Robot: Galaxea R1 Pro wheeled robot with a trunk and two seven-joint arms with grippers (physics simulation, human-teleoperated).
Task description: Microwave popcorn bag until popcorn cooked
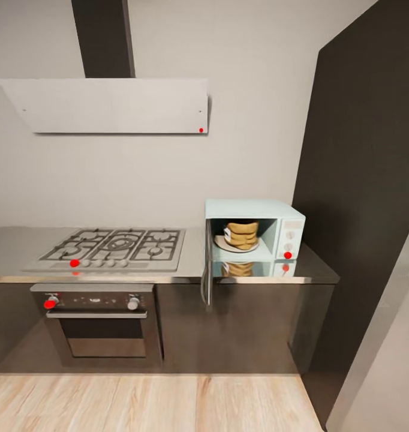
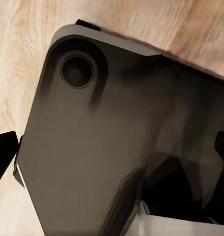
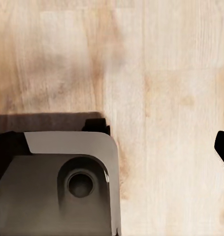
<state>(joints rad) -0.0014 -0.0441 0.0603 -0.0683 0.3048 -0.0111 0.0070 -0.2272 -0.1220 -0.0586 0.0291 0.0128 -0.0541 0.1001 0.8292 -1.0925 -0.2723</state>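
The mint-blue microwave stands on the grey countertop at the right end, its door swung open and seen edge-on. Inside, the tan popcorn bag sits upright on a pale plate. The popcorn is hidden inside the bag. My left gripper hangs open over the robot's dark base, with only its dark fingertips showing. My right gripper is open too, above the wooden floor, nothing between its fingers.
A steel gas hob lies left of the microwave, with the oven below it and a white hood above. A tall dark cabinet closes off the right side. Wooden floor lies between me and the cabinets.
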